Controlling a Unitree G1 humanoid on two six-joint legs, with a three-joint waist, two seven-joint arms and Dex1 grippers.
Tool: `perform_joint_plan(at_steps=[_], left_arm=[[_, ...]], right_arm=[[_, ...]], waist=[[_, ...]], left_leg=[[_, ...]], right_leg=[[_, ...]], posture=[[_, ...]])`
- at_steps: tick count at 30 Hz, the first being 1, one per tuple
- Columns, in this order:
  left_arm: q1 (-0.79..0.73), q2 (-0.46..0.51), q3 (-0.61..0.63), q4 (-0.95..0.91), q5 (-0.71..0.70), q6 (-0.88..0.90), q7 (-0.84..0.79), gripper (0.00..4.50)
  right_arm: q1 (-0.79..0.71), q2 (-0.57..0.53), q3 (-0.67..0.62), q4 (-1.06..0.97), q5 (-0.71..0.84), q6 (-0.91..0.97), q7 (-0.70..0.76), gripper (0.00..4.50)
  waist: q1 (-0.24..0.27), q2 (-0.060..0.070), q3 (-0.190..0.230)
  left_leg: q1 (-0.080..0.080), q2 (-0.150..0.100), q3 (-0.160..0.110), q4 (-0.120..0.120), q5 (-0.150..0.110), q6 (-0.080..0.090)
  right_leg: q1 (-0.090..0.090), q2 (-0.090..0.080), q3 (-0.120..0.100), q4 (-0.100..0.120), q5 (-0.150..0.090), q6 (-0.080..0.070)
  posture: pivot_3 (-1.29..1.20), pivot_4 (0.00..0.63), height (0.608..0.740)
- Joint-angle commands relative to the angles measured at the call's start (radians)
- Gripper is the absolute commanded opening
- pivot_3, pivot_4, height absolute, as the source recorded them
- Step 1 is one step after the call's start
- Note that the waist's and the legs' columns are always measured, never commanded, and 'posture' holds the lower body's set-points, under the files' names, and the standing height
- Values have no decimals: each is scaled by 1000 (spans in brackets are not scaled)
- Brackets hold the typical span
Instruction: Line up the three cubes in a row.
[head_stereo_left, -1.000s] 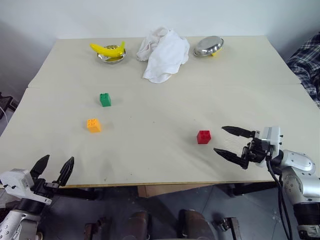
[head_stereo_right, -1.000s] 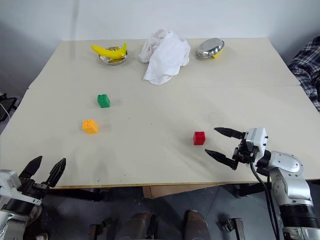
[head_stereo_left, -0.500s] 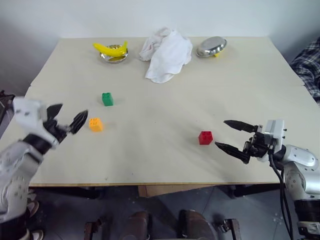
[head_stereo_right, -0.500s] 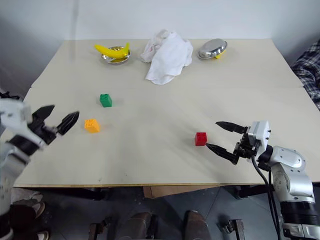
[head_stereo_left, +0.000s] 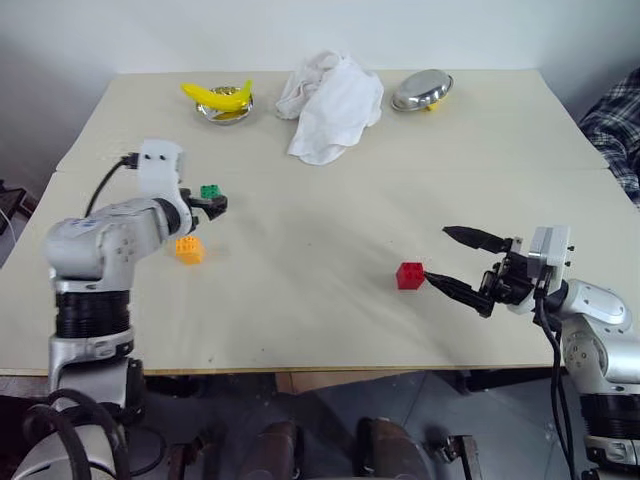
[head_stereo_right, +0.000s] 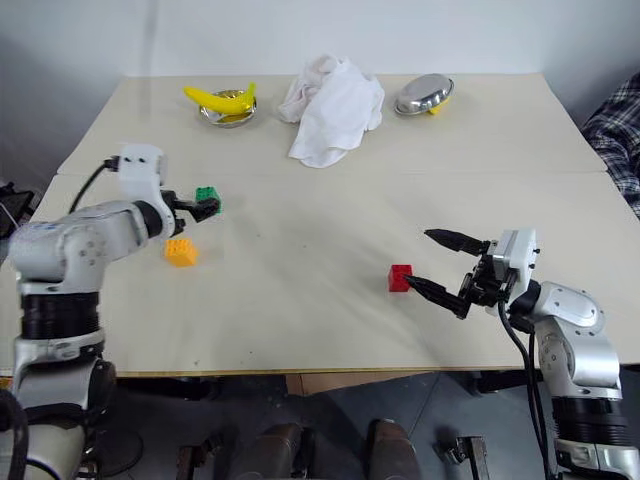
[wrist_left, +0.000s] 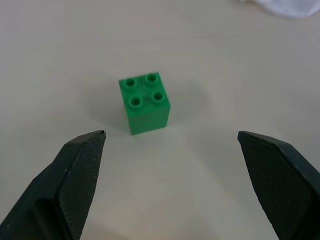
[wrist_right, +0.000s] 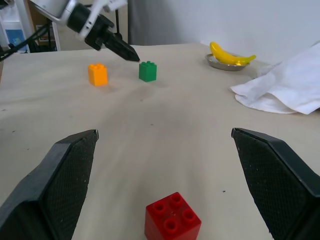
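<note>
Left eye view: left gripper (wrist_left: 170, 150) spread wide just short of green cube (head_stereo_left: 210, 191); orange cube (head_stereo_left: 188, 249) nearby. Right gripper (head_stereo_left: 447, 262) agape beside red cube (head_stereo_left: 409, 275). White cloth (head_stereo_left: 330, 105), banana (head_stereo_left: 215, 96) at bench (head_stereo_left: 300, 300) rear.

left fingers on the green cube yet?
Apart. Left wrist view: the green cube sits on the table ahead of the open left gripper, bare tabletop between it and both fingers.
</note>
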Motion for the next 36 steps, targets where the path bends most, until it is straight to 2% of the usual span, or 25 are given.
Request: perform_joint_plan(at_steps=[1, 9, 21, 24, 32, 36], left_arm=[[-47, -19, 0, 64, 79, -80, 13, 4500], [-193, -108, 20, 385, 162, -251, -8, 4500], [-343, -142, 6, 709, 264, -418, -56, 4500], [-355, -144, -1, 738, 278, -412, -81, 3912], [-330, -144, 2, 711, 298, -381, -107, 1508], [-313, -145, 1, 679, 298, -437, -144, 1509]], right_arm=[[12, 10, -25, -44, 19, -2, -3, 4475], [12, 24, -23, -37, 14, -11, 11, 4475], [24, 49, -20, -42, 0, -24, -4, 4475], [21, 53, -18, -42, -5, -25, -8, 4500], [20, 51, -19, -38, -13, -29, -6, 4500], [11, 50, -17, -26, -21, -34, 0, 4500]], waist=[[0, 0, 0], [3, -1, 1], [3, -2, 1], [2, -2, 1], [1, -2, 1], [1, -2, 1]], left_leg=[[0, 0, 0, 0, 0, 0], [0, -1, 1, 2, 0, 0], [-1, -1, 1, 2, 0, 0], [-2, -2, 1, 2, 1, 0], [-5, -2, 2, 3, 1, 0], [-5, -2, 2, 3, 1, 1]], right_leg=[[0, 0, 0, 0, 0, 0], [0, 0, -7, 1, 0, 1], [-1, 0, -10, 2, 0, 1], [-2, 0, -10, 2, 1, 1], [-7, 0, -10, 6, 1, 1], [-8, 0, -10, 7, 1, 1]], posture=[[0, 150, 740], [0, 150, 740], [0, 150, 740], [0, 150, 740], [0, 150, 740], [0, 150, 740]])
